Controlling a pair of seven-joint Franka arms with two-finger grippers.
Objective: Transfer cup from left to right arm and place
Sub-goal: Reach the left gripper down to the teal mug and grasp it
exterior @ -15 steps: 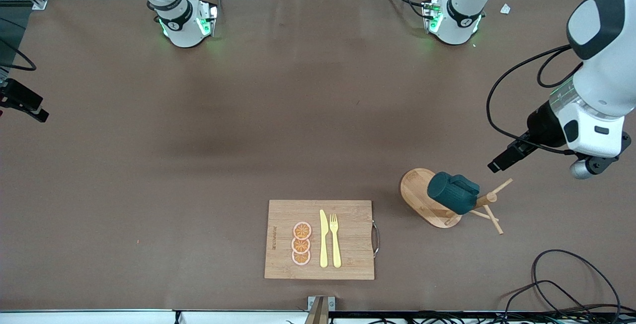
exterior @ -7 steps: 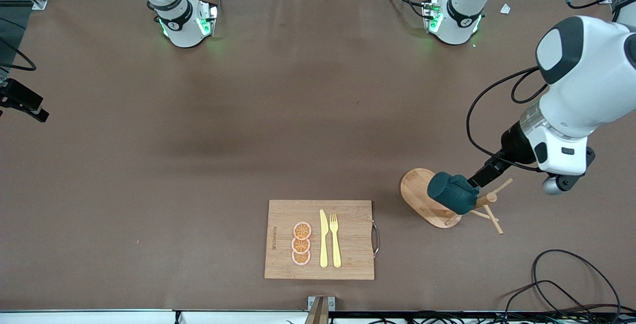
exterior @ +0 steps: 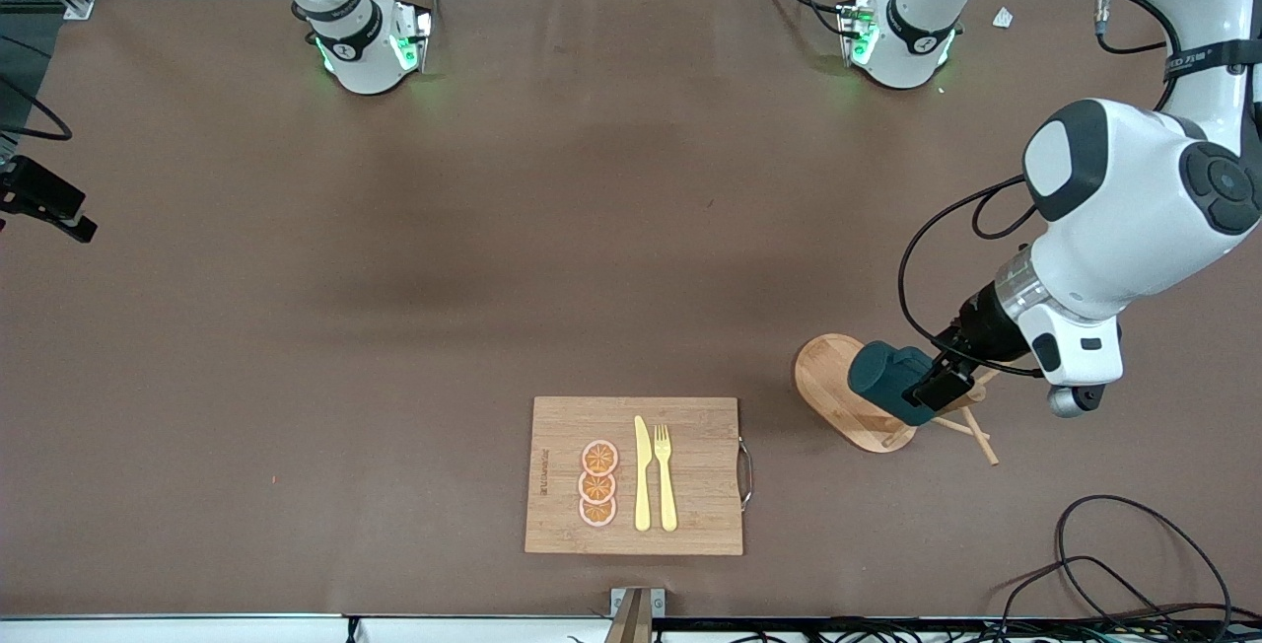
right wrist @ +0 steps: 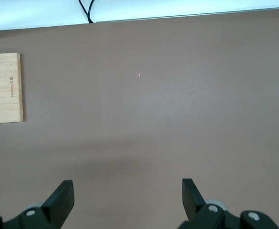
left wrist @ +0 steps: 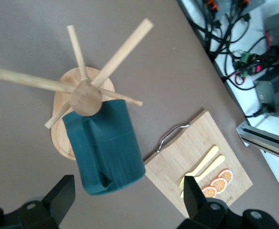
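- The cup (exterior: 890,382) is seen hung on a peg of a wooden mug tree (exterior: 858,396), tilted with its mouth turned toward the stem; its handle side is shown in the left wrist view (left wrist: 106,143).
- The mug tree's oval base (left wrist: 63,119) is set on the brown worktop (exterior: 394,278), toward the left arm's end.
- The left end effector (exterior: 944,389) is held spread wide just over the cup and the tree's pegs, with nothing gripped; its two fingers (left wrist: 60,193) are seen to either side of the cup.
- The right end effector (right wrist: 127,195) is held wide and empty over bare worktop; that arm waits.
- A cutting board (exterior: 634,475) with a metal handle lies nearer to the front camera than the mug tree; three orange slices (exterior: 598,483), a yellow knife (exterior: 642,473) and a yellow fork (exterior: 666,475) are laid on it.
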